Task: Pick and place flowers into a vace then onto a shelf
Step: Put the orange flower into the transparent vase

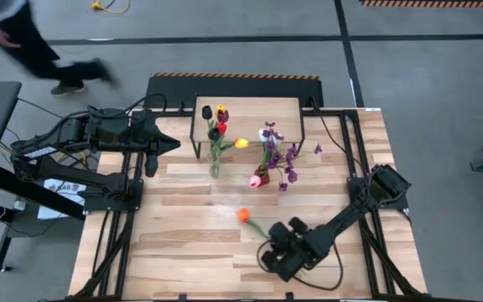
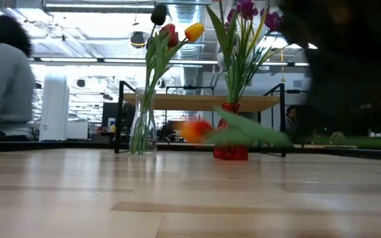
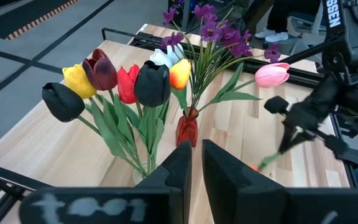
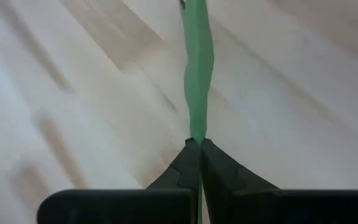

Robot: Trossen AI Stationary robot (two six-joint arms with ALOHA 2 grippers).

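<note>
From above, our right gripper (image 1: 277, 245) pinches the orange tulip (image 1: 244, 216) by its stem over the near tabletop; light, floppy, best held low. At table height, two filled vases (image 2: 141, 129) stand in front of the shelf (image 2: 204, 101). Our left gripper (image 3: 196, 163) waits, jaws nearly shut, empty.

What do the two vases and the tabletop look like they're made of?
The clear vase looks like glass or clear plastic: the stems show through it. The red vase seems translucent red glass or plastic, glossy. The tabletop looks like pale wood strips with a smooth finish, joints and grain visible.
</note>
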